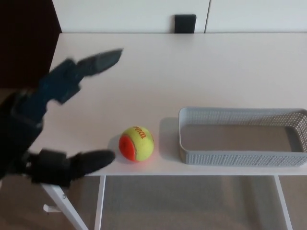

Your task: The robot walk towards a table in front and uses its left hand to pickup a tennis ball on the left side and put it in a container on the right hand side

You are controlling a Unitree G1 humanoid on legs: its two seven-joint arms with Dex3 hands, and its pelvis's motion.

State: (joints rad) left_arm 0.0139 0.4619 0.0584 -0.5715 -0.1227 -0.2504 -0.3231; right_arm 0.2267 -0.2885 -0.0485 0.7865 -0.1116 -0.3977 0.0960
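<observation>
My left hand (33, 124) is wide open, holding nothing, beside the tennis ball (136, 143).
Its orange side faces my thumb; the basket (240, 157) at right shows only bare floor.

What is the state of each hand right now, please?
Left hand: open, holding nothing, beside the tennis ball.
Right hand: not in view.

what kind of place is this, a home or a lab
Likely a plain indoor room, home or office; I can't tell which. A white table stands before white panels, holding a tennis ball and a grey basket.
</observation>
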